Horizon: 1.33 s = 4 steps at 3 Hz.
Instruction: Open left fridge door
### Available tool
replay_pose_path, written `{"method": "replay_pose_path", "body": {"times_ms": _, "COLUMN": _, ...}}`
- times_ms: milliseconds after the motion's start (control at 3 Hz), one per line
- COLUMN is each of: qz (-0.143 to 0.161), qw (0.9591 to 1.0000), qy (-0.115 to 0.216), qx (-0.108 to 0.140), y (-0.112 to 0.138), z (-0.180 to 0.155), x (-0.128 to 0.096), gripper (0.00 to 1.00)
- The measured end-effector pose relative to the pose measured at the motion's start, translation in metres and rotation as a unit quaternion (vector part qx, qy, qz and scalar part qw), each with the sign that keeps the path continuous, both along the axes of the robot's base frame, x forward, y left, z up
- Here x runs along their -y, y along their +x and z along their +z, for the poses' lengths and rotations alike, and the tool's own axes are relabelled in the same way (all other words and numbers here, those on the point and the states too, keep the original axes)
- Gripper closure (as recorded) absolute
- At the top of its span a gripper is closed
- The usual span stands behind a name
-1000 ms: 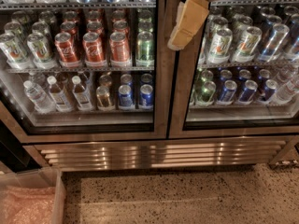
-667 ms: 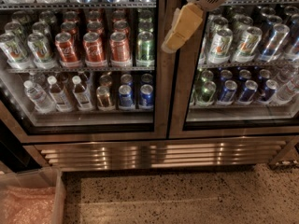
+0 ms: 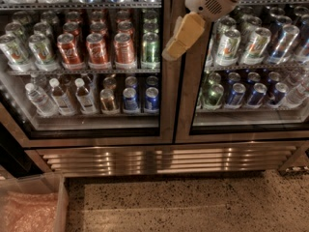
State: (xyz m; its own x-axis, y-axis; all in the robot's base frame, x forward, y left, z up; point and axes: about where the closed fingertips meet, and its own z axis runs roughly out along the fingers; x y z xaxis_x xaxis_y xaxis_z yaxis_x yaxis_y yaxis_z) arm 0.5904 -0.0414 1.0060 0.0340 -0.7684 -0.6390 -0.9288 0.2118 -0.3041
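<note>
The fridge [image 3: 164,158] fills the view, with two glass doors above a louvred steel grille. The left fridge door [image 3: 87,124] is shut; red cola cans and clear water bottles show through its glass. The right door [image 3: 251,124] shows green-and-white and blue cans. My gripper [image 3: 181,37], tan below a white wrist, hangs from the top of the view. It points down and left in front of the steel strip where the two doors meet, at the left door's right edge. It holds nothing that I can see.
A clear plastic bin [image 3: 29,207] with pinkish contents stands on the floor at the bottom left. Speckled terrazzo floor [image 3: 193,202] runs along the front of the fridge. A dark gap lies left of the fridge.
My gripper has moved a little left and down, from the right door's edge to the strip between the doors. Both doors stay shut.
</note>
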Motion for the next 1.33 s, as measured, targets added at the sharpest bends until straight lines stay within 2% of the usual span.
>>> {"method": "replay_pose_path", "body": {"times_ms": 667, "qz": 0.002, "qw": 1.0, "qy": 0.009, "qx": 0.0, "y": -0.0028, "z": -0.0001, "x": 0.0008, "gripper": 0.0}}
{"method": "replay_pose_path", "body": {"times_ms": 1000, "qz": 0.016, "qw": 0.9996, "qy": 0.025, "qx": 0.001, "y": -0.0004, "z": -0.0014, "x": -0.0086, "gripper": 0.0}}
{"method": "replay_pose_path", "body": {"times_ms": 1333, "qz": 0.016, "qw": 0.9996, "qy": 0.025, "qx": 0.001, "y": -0.0028, "z": -0.0014, "x": -0.003, "gripper": 0.0}}
